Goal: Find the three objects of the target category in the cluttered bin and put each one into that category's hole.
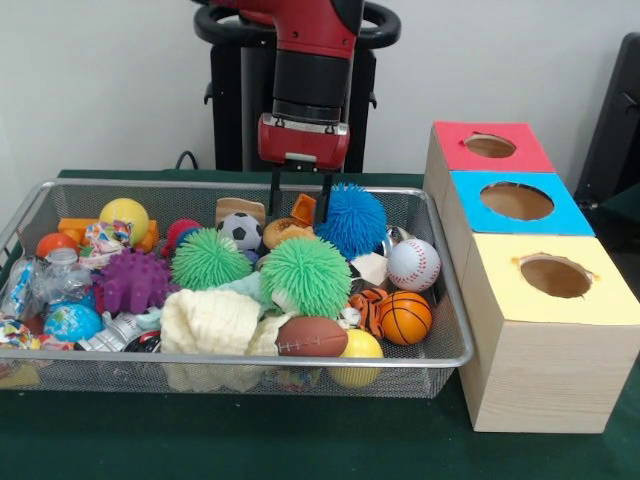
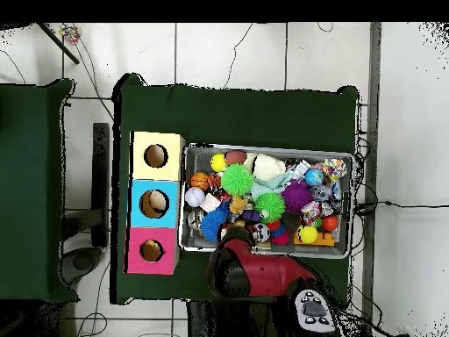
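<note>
A wire mesh bin [image 1: 440, 300] holds a heap of toys. My gripper [image 1: 298, 205] hangs open over its back middle, fingers straddling an orange block [image 1: 303, 208] and a brown bun-like toy [image 1: 285, 231]. The blue spiky ball [image 1: 352, 220] lies just right of the fingers and the small soccer ball [image 1: 240, 231] just left. Two green spiky balls [image 1: 305, 273] [image 1: 208, 258], a baseball [image 1: 413, 264], a basketball [image 1: 404, 317] and a football [image 1: 311, 337] lie nearer the front. In the overhead view the arm [image 2: 250, 268] hides the gripper.
Three wooden boxes with round holes stand right of the bin: red top [image 1: 455, 140], blue top [image 1: 470, 190], yellow top [image 1: 500, 290]. A purple spiky ball [image 1: 132, 280] and a yellow ball lie at the bin's left, and a cream knitted cloth [image 1: 210, 320] at its front middle.
</note>
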Action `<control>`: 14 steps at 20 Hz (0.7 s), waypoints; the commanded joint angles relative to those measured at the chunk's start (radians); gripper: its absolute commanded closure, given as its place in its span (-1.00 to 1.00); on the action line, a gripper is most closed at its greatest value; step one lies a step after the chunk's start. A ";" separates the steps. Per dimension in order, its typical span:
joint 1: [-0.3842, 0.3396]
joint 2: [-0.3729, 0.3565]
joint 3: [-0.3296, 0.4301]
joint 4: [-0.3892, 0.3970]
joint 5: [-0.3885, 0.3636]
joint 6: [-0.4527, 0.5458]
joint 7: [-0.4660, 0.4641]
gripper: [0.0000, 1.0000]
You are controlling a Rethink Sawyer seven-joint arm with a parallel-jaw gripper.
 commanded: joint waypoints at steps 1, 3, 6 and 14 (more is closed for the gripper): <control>-0.036 0.069 0.077 -0.124 0.008 -0.084 0.140 -1.00; -0.034 0.076 0.074 -0.132 0.012 -0.084 0.137 -1.00; -0.032 0.085 0.072 -0.142 0.018 -0.082 0.135 -1.00; -0.031 0.097 0.079 -0.165 0.018 -0.033 0.118 -1.00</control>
